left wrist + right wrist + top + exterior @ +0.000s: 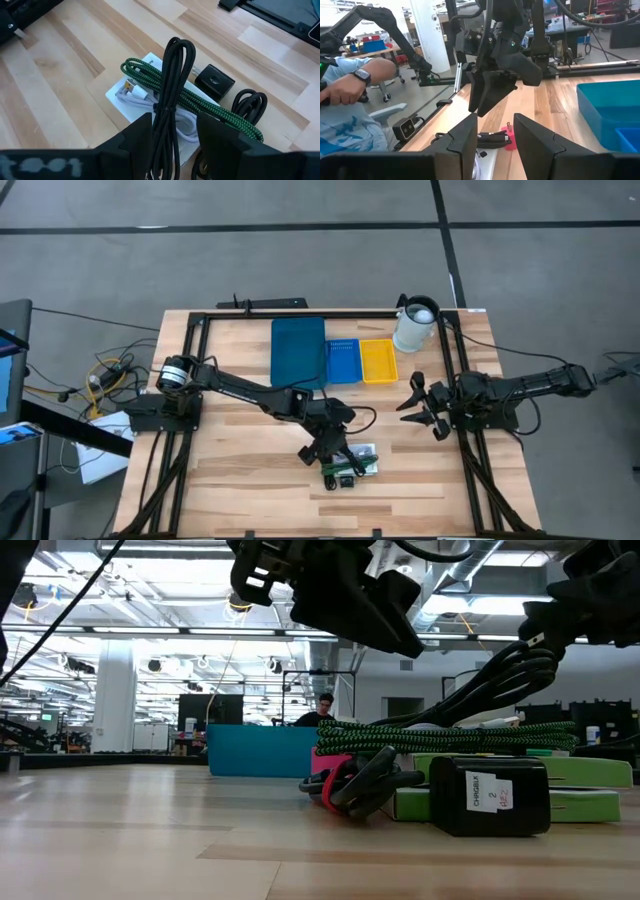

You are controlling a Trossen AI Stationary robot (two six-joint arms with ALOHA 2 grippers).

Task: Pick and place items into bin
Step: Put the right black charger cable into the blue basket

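A pile of items lies near the table's near middle [352,465]. It holds a white box [120,95], a green braided cable [210,107], a white cable [142,92], a black charger block [215,80], a second black cable coil [250,102] and a pink-red piece [335,780]. My left gripper [338,450] hangs over the pile, part open above a tied black cable bundle [172,70]. My right gripper [420,405] waits open at the table's right side, touching nothing. My left gripper holds nothing yet; the black cable bundle lies on the pile below its two open fingers [140,135]. The bundle runs below the fingers and sticks out beyond them. Its looped far end [176,46] reaches over the green cable. In the low view the bundle [490,675] slants up above the pile.
A teal bin [298,350], a blue tray [343,360] and a yellow tray [378,360] sit side by side at the far middle, with a white jug [415,325] to their right. A person's arm [355,85] shows beyond the table.
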